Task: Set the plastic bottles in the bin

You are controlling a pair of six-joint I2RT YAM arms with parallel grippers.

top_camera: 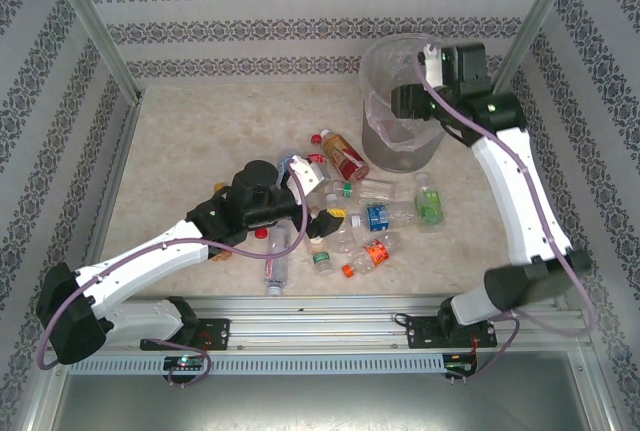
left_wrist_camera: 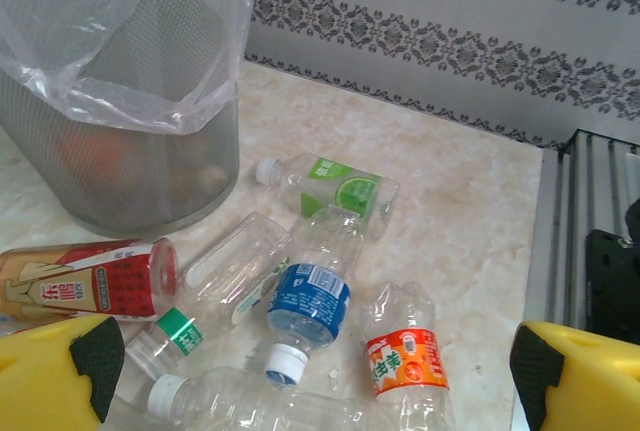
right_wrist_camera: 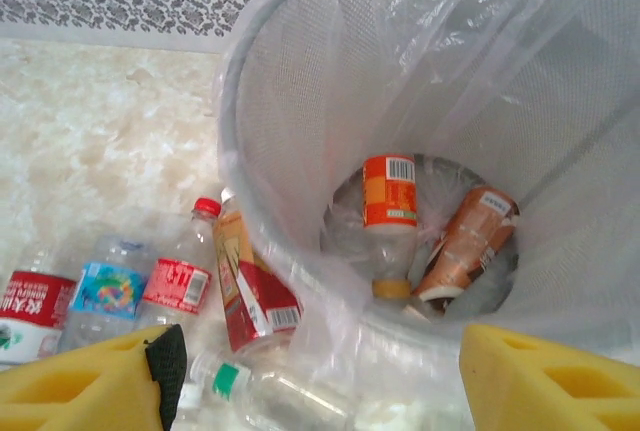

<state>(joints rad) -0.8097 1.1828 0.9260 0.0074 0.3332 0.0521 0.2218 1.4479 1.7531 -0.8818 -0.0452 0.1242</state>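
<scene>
Several plastic bottles lie in a heap on the marble table in front of the bin (top_camera: 402,106). In the left wrist view I see a blue-label bottle (left_wrist_camera: 308,303), an orange-label one (left_wrist_camera: 404,359), a green-label one (left_wrist_camera: 340,191) and a red-and-tan-label one. My left gripper (left_wrist_camera: 315,381) hovers open over this heap, holding nothing; in the top view the left gripper (top_camera: 318,201) is at the heap's left side. My right gripper (right_wrist_camera: 315,386) is open and holds nothing, above the bin's near rim (right_wrist_camera: 300,101). Inside the bin lie an orange-label bottle (right_wrist_camera: 390,221) and a brown one (right_wrist_camera: 465,241).
The bin's clear bag liner (left_wrist_camera: 190,61) hangs loose over its rim. The bottles (right_wrist_camera: 180,281) outside the bin lie flat on the table. A clear white-capped bottle (top_camera: 277,256) lies near the front rail (top_camera: 330,306). Patterned walls close off three sides.
</scene>
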